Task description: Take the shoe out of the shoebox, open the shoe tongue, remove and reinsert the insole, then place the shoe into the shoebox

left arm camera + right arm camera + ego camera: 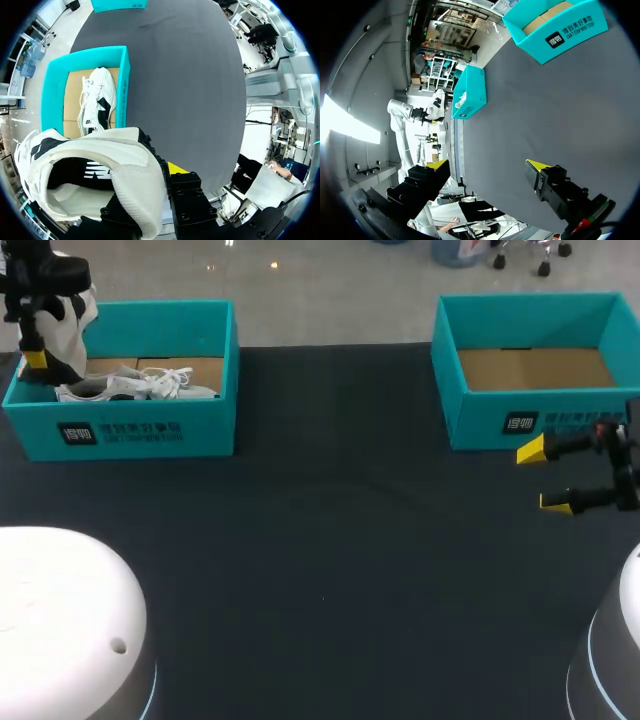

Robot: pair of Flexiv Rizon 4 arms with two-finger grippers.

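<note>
Robotics lab: robot arms [45, 285], black table [330, 540].

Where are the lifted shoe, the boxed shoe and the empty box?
lifted shoe [100, 145], left wrist view, white side
boxed shoe [95, 98], left wrist view, laces
empty box [480, 420], head view, front wall
</note>
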